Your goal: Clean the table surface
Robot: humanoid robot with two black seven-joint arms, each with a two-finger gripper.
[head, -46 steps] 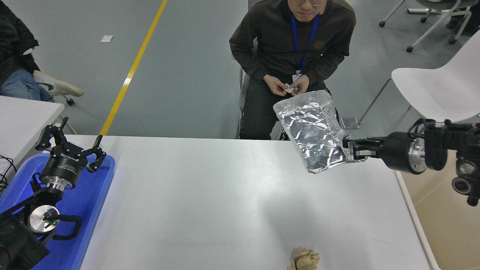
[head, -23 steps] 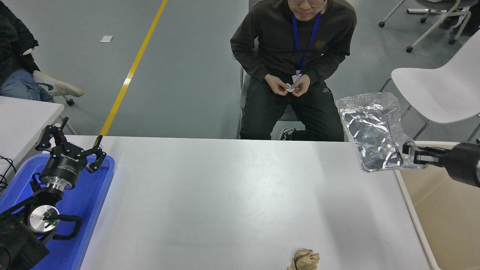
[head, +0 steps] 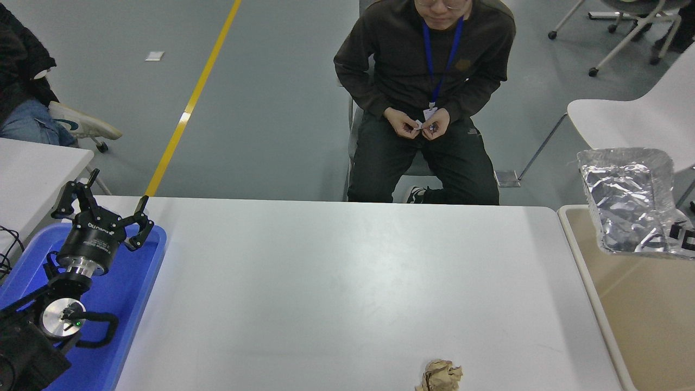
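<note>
The white table surface [head: 326, 282] fills the middle of the view. A crumpled brown paper ball [head: 440, 376] lies on it at the near edge. A crinkled silver foil bag [head: 624, 198] hangs in the air past the table's right end, above a beige bin [head: 646, 326]. My right gripper [head: 685, 237] shows only as black fingertips at the picture's right edge, shut on the foil bag's near corner. My left gripper [head: 103, 205] is parked open over the blue tray [head: 125, 304] at the lower left.
A person sits at the far side with both hands [head: 418, 126] held together over the lap. A white chair [head: 640, 122] stands at the far right, and a smaller white table [head: 32, 168] shows at the left.
My right gripper has carried the foil bag rightward, off the table and over the beige bin, and the arm has almost left the view. The left arm and the paper ball have not moved.
</note>
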